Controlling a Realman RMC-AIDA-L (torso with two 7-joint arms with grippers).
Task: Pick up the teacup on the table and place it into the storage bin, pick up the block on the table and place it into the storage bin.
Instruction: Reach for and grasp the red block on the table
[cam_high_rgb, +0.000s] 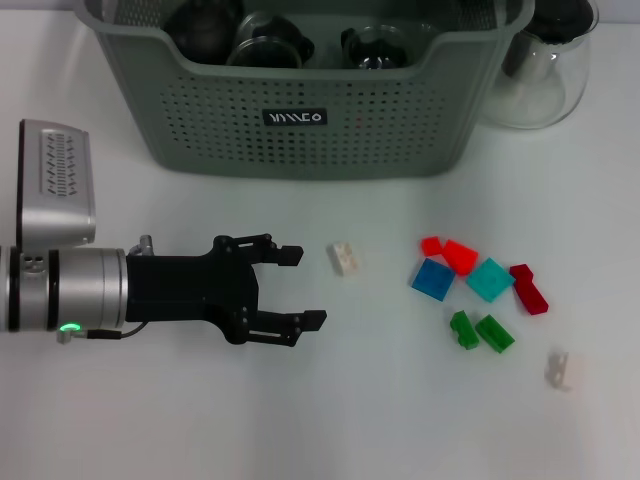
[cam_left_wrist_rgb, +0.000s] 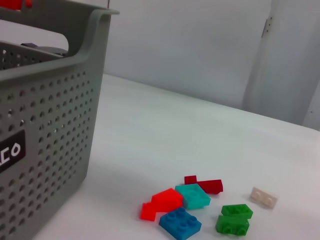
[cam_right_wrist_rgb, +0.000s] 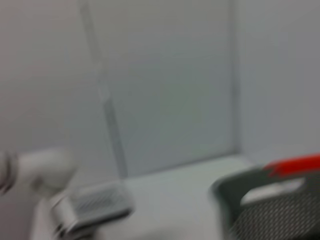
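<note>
My left gripper (cam_high_rgb: 308, 288) lies low over the table in front of the storage bin (cam_high_rgb: 300, 130), open and holding nothing. A small white block (cam_high_rgb: 344, 258) lies on the table just beyond its fingertips, apart from them. Farther right is a cluster of blocks: red (cam_high_rgb: 455, 255), blue (cam_high_rgb: 432, 279), teal (cam_high_rgb: 489, 280), dark red (cam_high_rgb: 529, 289) and green (cam_high_rgb: 480, 331). The left wrist view shows this cluster (cam_left_wrist_rgb: 192, 196) beside the bin's perforated wall (cam_left_wrist_rgb: 45, 125). No teacup shows on the table. Dark round glassware (cam_high_rgb: 270, 45) lies inside the bin. The right gripper is out of view.
A clear glass pot (cam_high_rgb: 548, 70) stands right of the bin at the back. Another white block (cam_high_rgb: 565, 370) lies alone near the front right, also in the left wrist view (cam_left_wrist_rgb: 263, 196). The right wrist view blurrily shows the left arm (cam_right_wrist_rgb: 90, 205) and the bin's rim (cam_right_wrist_rgb: 270, 195).
</note>
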